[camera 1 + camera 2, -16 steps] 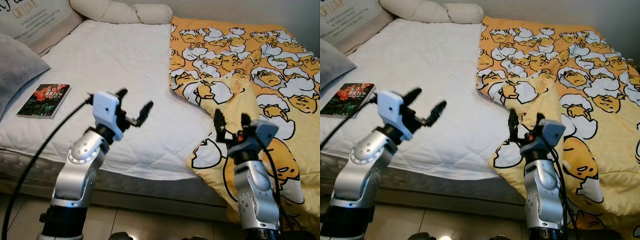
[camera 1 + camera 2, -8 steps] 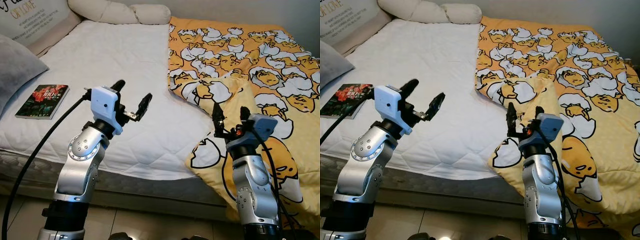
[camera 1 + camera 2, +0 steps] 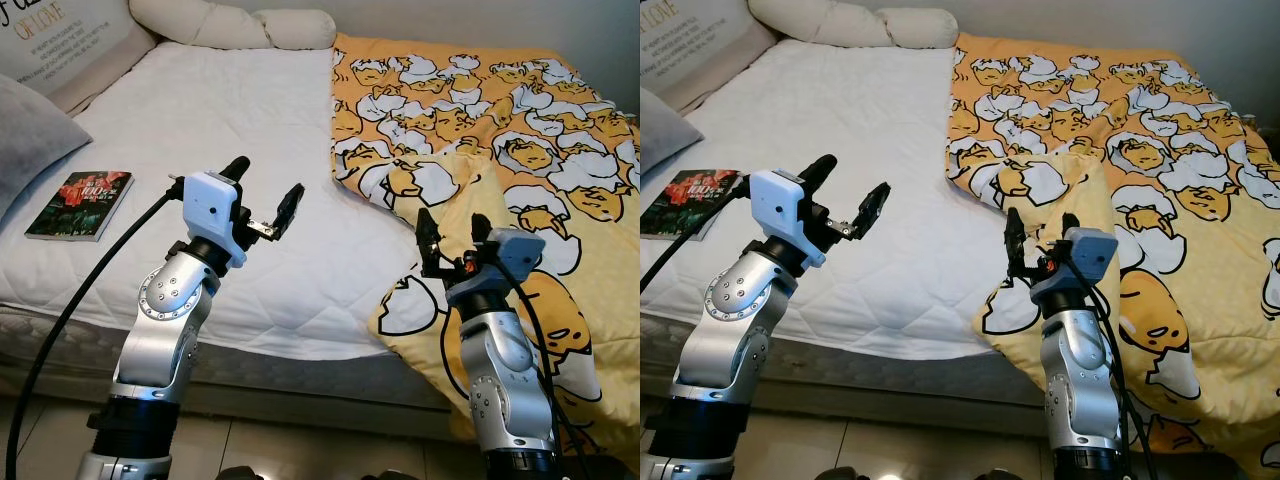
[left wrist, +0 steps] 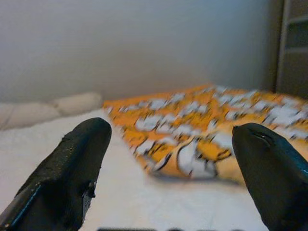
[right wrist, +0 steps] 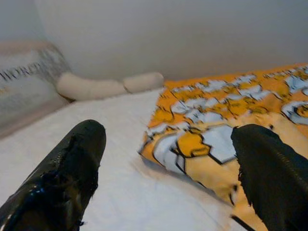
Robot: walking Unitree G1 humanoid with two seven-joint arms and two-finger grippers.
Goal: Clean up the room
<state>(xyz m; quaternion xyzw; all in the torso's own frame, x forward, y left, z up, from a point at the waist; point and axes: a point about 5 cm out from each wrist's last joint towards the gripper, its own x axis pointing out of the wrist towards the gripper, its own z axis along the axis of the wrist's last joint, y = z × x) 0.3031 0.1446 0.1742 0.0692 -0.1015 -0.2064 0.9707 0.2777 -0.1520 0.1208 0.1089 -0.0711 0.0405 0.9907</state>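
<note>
Left eye view: right pincer [image 3: 446, 237] spread wide just above the yellow blanket's [image 3: 520, 140] folded-back corner, left pincer [image 3: 264, 196] spread over the bare mattress [image 3: 230, 110] beside it. Best bite deep into that fold, not its edge.

Wall: you faced a plain grey wall [image 3: 480, 20].
Bed: your white mattress [image 3: 200, 120] met it.
Floor: pale tiles [image 3: 300, 450].

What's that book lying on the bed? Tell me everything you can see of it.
The book is a thin paperback with a dark cover of red and green imagery and a white "100" title. It lies flat and closed on the white mattress, near the left edge, beside a grey pillow. Nothing grips it.
</note>
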